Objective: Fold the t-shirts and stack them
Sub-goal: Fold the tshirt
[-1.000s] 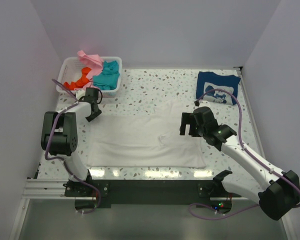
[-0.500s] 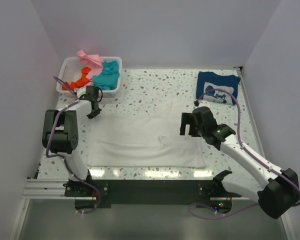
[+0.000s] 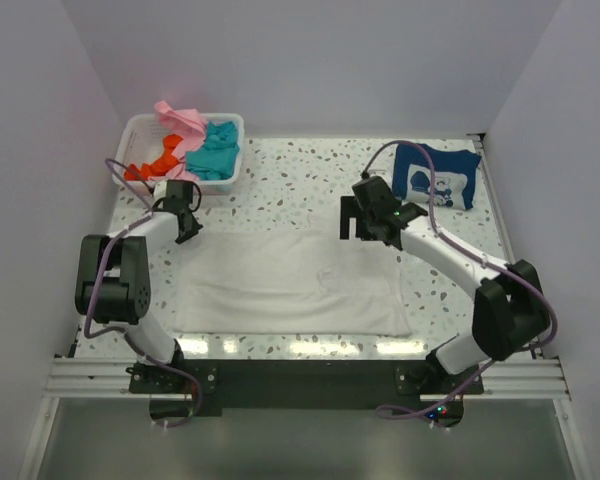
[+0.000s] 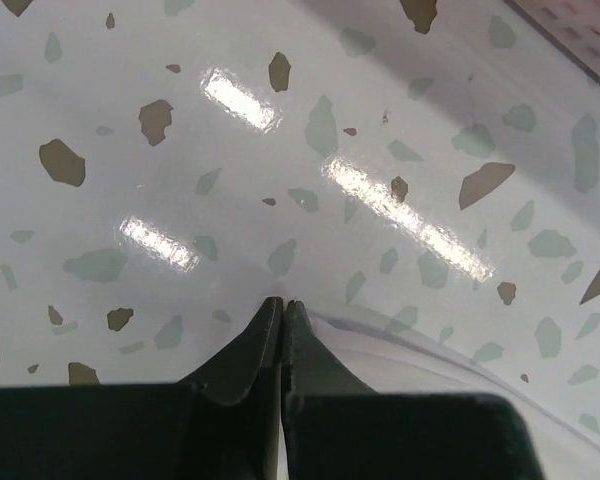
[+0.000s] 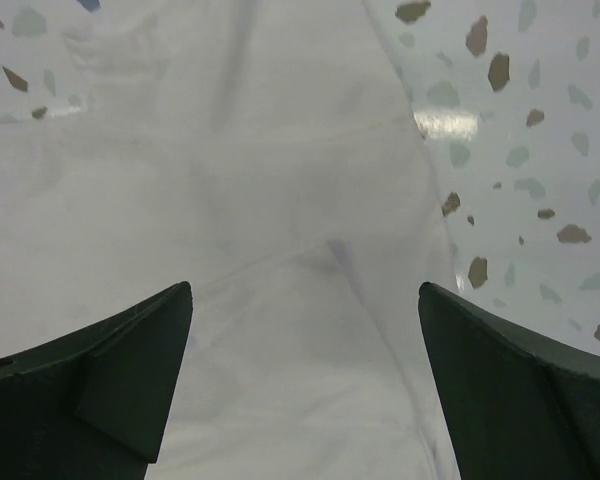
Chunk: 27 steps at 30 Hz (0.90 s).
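on the near half of the table [image 3: 280, 180] the white shirt [image 3: 290, 280] lies spread flat. its long front edge runs close along the table's near edge, and strips of bare speckled top show past its left and right edges.

the left gripper [image 3: 185, 218] sits at the shirt's far left corner, its fingers [image 4: 245, 355] pressed together to a point. in the left wrist view the cloth's edge runs off from just beside the tips; whether any cloth is pinched cannot be told. the right gripper [image 3: 363, 222] hangs over the shirt's far right part. its fingers [image 5: 130, 370] are spread wide, with only the cloth lying below them.

the basket [image 3: 212, 186] stands in the far left corner, near the left wall, and holds the pink shirt [image 3: 180, 118], teal shirt [image 3: 216, 150] and orange shirt [image 3: 160, 160]. the navy shirt [image 3: 435, 175] lies near the far right corner. a wide band of speckled top runs between basket and navy shirt, beyond the white shirt's far edge. the navy shirt's white print is too small to read.
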Motion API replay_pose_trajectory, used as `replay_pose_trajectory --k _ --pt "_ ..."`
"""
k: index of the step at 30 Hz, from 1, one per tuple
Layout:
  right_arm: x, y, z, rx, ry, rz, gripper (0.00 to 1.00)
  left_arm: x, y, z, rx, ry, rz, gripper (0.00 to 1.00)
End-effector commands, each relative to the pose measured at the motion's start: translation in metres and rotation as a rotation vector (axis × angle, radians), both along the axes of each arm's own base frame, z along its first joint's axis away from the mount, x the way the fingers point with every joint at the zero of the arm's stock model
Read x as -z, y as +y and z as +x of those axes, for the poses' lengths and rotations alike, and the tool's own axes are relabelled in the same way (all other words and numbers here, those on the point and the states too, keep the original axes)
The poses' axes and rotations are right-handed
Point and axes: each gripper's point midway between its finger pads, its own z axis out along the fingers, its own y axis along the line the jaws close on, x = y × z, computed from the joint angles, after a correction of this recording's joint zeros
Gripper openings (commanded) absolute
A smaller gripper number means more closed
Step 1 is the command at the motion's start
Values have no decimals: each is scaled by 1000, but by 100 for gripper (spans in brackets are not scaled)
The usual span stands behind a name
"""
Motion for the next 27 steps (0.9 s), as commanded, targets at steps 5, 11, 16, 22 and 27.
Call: replay_pose_trajectory --k 5,11,16,22,27 --pt "-16 20 103 50 -110 -38 99 -32 -9 16 94 -145 -27 0" --pt "25 18 156 87 -45 -73 99 -30 -16 16 122 -151 -56 0" --pt "48 37 192 27 -38 -94 98 -28 -17 16 126 -143 -59 0" --pt "70 36 200 40 -4 -119 91 -30 -13 14 114 -146 -43 0" --pt "87 26 191 63 20 -166 85 -34 -13 14 114 -154 -43 0"
